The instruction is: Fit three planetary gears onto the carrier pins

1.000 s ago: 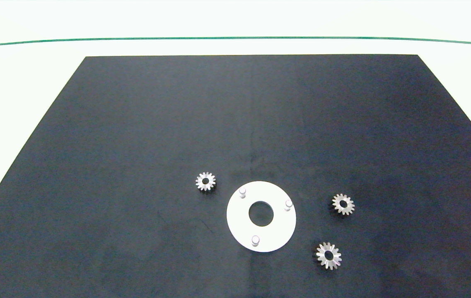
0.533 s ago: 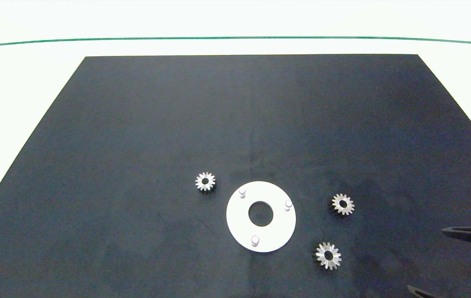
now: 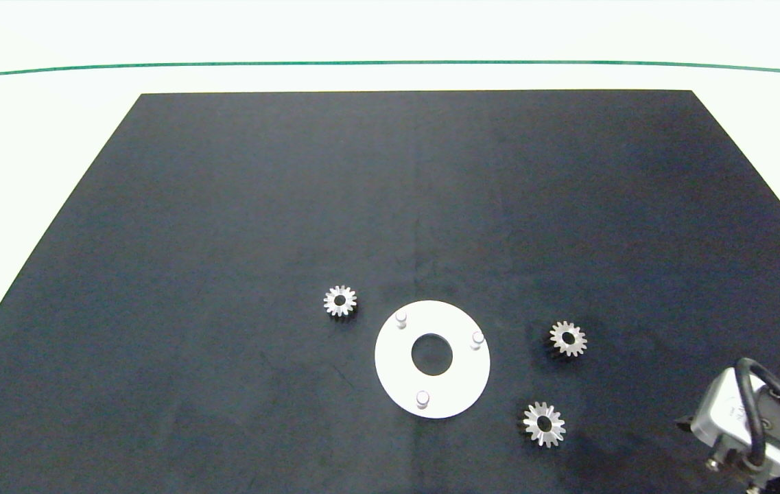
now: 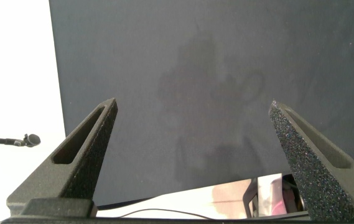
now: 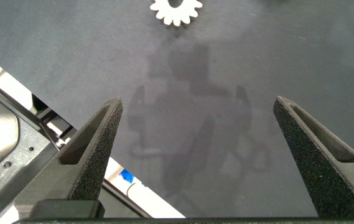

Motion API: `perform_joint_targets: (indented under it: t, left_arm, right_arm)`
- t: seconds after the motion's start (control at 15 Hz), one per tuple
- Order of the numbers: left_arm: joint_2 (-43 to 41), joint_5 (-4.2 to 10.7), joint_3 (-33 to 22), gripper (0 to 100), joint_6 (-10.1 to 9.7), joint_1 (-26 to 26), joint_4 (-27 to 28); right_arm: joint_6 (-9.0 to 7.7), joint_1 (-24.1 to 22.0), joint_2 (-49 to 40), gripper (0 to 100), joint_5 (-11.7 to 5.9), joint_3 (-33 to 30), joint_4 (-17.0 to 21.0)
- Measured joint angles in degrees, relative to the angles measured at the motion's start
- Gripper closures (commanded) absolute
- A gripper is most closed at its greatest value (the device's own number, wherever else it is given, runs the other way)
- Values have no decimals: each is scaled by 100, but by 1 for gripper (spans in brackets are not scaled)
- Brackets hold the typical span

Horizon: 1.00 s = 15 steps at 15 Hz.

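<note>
Three silver planetary gears lie flat on the black mat: one (image 3: 340,300) just left of the white disc (image 3: 459,384), one (image 3: 568,338) to its right, one (image 3: 545,424) at its front right. The disc's three carrier pins (image 3: 401,318), (image 3: 477,338), (image 3: 422,398) stand bare. My right arm's wrist (image 3: 739,415) shows in the head view's lower right corner, right of the front-right gear. My right gripper (image 5: 198,102) is open over bare mat, with a gear (image 5: 177,9) ahead of its fingers. My left gripper (image 4: 193,104) is open over bare mat near the mat's edge, outside the head view.
The black mat (image 3: 225,226) covers most of the white table (image 3: 19,151). A green line (image 3: 390,63) runs across the table's far side. Beyond the mat's near edge, the right wrist view shows part of the robot's grey base (image 5: 2,137).
The right arm has come into the head view from the right edge and moved down toward the mat. The gears and the disc have not moved.
</note>
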Motion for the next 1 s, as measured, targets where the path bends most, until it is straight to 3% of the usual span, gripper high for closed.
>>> perform_joint_targets:
  t: [0.53, 1.0]
  left_arm:
    - [0, -9, 0, 0, 5, -9, 0]
    - [0, -17, -11, 0, 5, -9, -41]
  right_arm:
    - [23, 2, 1044, 0, 41, -421, -250]
    - [113, 71, 1736, 0, 33, -560, -914]
